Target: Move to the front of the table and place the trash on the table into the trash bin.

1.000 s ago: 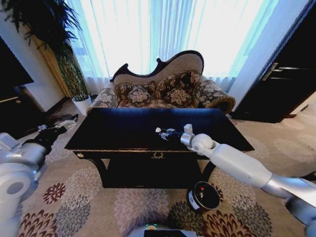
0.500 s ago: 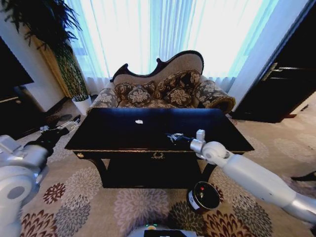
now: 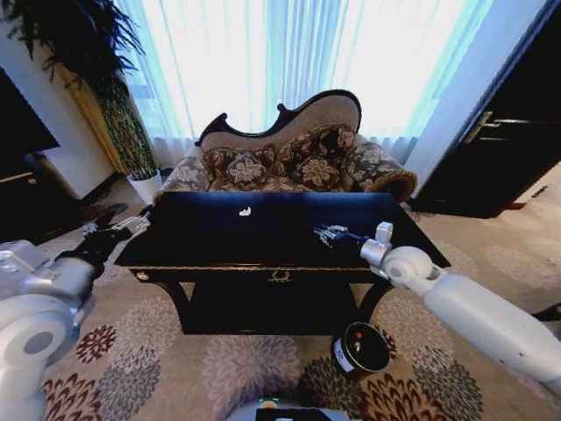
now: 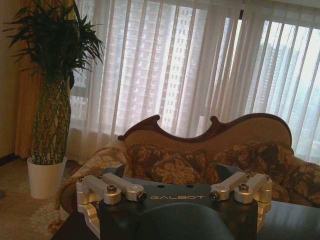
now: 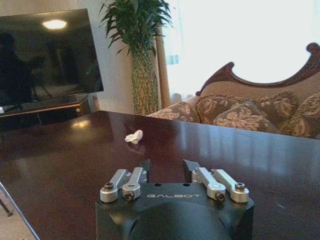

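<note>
Hovering low over the near right part of the dark glossy surface (image 3: pixel 219 237), right hand (image 3: pixel 326 233) with fingers a little apart and gripping nothing. Lying well beyond that hand, farther across the surface toward the sofa (image 3: pixel 289 162), one white crumpled paper scrap (image 3: pixel 245 211), seen again ahead of the hand from the right wrist (image 5: pixel 134 136). Standing on the patterned carpet (image 3: pixel 237 368) below and nearer than the right hand, beside the front right leg, the small dark trash bin (image 3: pixel 360 349). Held out off the far left corner, left hand (image 3: pixel 131 224), fingers spread wide and empty, clear of the surface.
</note>
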